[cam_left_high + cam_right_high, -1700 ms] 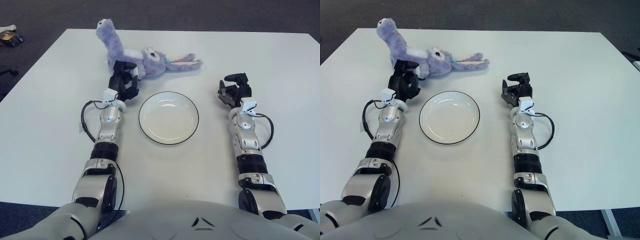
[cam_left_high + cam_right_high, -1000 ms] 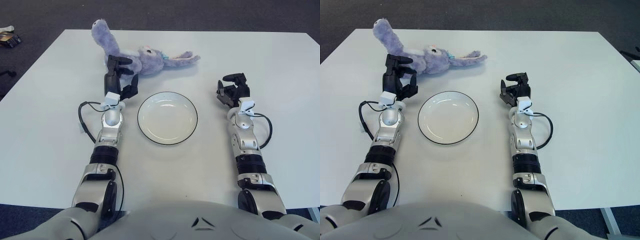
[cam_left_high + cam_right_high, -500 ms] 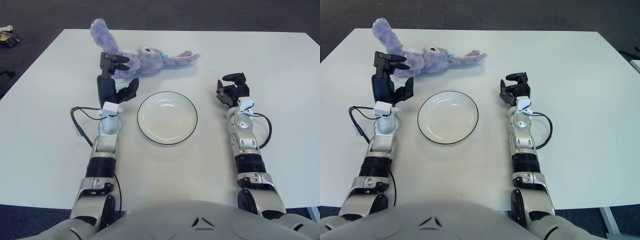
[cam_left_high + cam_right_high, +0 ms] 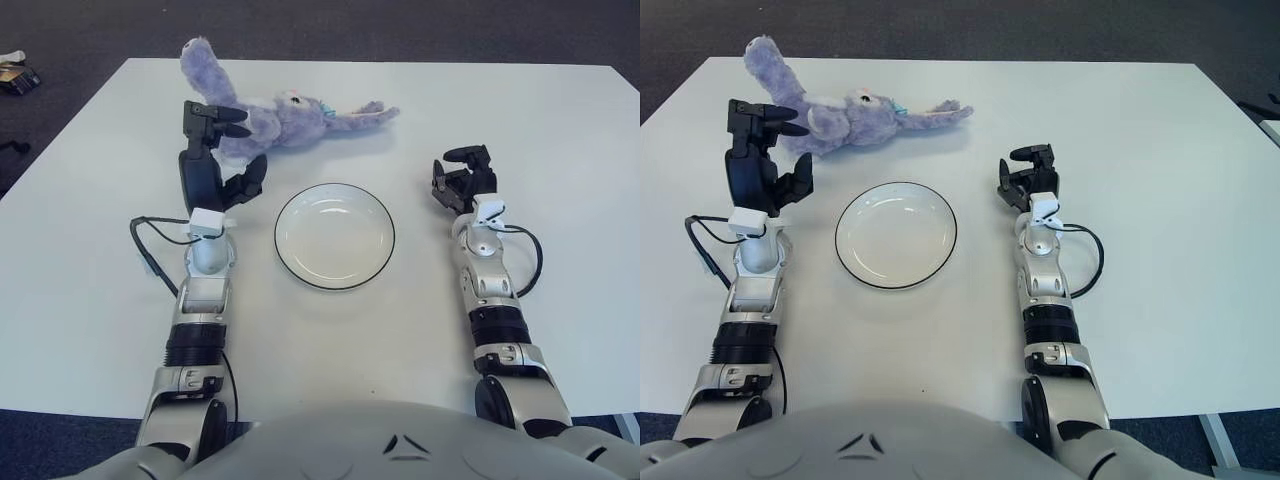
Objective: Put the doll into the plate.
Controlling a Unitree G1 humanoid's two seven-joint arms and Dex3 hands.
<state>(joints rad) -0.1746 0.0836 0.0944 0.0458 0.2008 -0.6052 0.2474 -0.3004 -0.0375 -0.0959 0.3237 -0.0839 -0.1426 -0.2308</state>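
Left hand [image 4: 215, 150] has lifted off the doll [image 4: 275, 115], fingers spread and empty, so the plate [image 4: 335, 236] stays bare

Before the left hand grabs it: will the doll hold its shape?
Probably not. The doll is plush with long thin limbs and ears, so expect sagging from the left hand. Likely light; fuzzy fabric should grip well. It shouldn't roll.

Left hand [image 4: 205, 160] hides part of the doll [image 4: 285, 115]
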